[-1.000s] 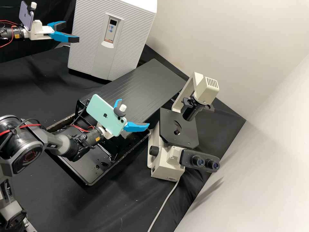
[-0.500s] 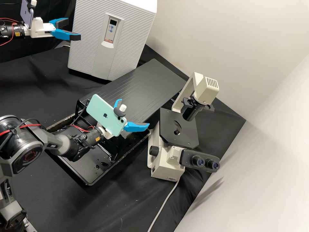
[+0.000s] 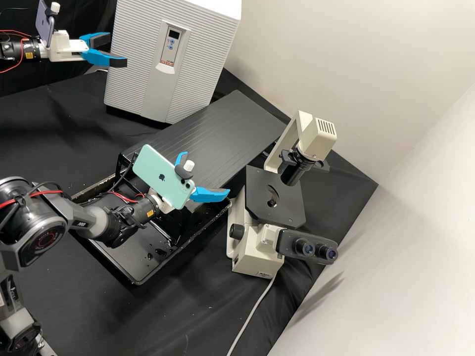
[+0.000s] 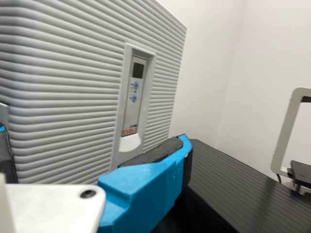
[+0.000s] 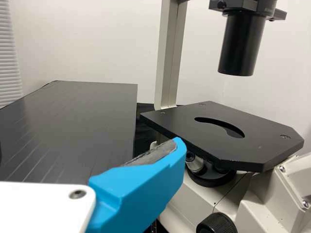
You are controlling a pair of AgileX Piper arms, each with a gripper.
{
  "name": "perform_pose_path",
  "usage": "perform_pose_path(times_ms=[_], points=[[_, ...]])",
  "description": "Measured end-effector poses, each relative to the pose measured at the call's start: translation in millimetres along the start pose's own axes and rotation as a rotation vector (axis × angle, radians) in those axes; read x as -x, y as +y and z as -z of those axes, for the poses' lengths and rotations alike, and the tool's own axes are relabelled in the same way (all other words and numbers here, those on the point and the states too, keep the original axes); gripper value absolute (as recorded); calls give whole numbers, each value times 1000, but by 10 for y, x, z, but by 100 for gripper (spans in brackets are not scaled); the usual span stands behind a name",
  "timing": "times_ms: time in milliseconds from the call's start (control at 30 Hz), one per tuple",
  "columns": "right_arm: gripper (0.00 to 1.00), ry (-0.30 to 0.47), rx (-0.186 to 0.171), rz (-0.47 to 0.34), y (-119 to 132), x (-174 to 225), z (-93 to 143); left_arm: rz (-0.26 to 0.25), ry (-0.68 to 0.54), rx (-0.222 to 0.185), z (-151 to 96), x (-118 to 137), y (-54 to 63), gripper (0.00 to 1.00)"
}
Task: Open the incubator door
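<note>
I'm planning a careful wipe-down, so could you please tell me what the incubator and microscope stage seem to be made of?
The incubator looks like matt moulded plastic, given its even ribs and rounded edge, though painted metal is possible. The stage seems satin-black metal: a flat plate with screws.

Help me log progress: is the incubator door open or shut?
Shut: the ribbed door meets the cabinet's top with no visible gap, and its front looks flat and unbroken.
</note>
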Motion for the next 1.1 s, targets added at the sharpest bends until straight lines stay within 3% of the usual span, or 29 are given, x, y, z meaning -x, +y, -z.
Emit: perform_pose_path(times_ms=[500, 833, 1100], points=[[100, 0, 0, 0, 0, 0, 0, 7, -2, 24, -6, -2, -25, 100], [100, 0, 0, 0, 0, 0, 0, 4, 50, 29, 174, 82, -14, 100], [100, 0, 0, 0, 0, 0, 0, 17, 64, 38, 267, 42, -82, 100]])
